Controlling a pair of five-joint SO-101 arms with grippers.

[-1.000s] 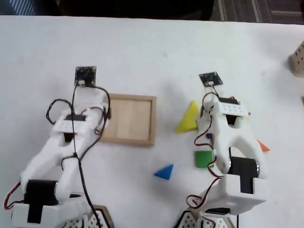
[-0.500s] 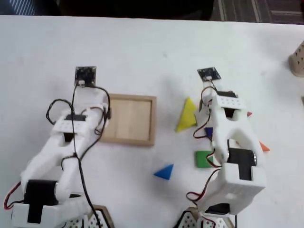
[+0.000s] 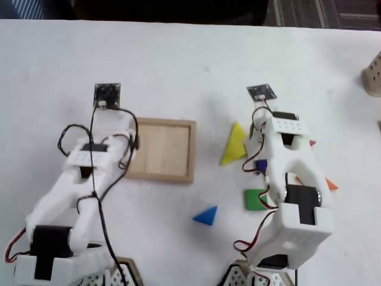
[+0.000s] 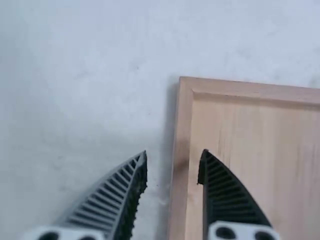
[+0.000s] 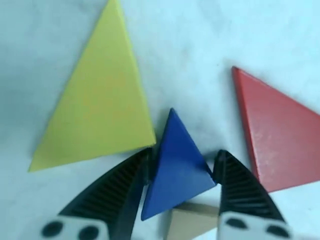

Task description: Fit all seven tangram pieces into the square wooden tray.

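Observation:
The square wooden tray (image 3: 162, 149) lies bare left of centre. My left gripper (image 4: 172, 167) is open, its fingers on either side of the tray's (image 4: 250, 150) left rim. My right gripper (image 5: 182, 157) is shut on a dark blue triangle (image 5: 177, 170), which also peeks out beside the right arm (image 3: 261, 165). Next to it lie a yellow triangle (image 5: 102, 105) and a red triangle (image 5: 275, 145), with a tan piece (image 5: 192, 222) beneath. On the table lie the yellow triangle (image 3: 234, 145), a green square (image 3: 255, 199), a light blue triangle (image 3: 206, 215) and an orange piece (image 3: 330, 185).
The right arm's body (image 3: 294, 202) covers part of the pieces on the right. A perforated wooden object (image 3: 374, 74) stands at the far right edge. The table's far side is open white surface (image 3: 190, 59).
The right arm has shifted slightly over the pieces, and the dark blue triangle now shows beside it. The yellow triangle has been nudged a little to the left. The left arm has kept still.

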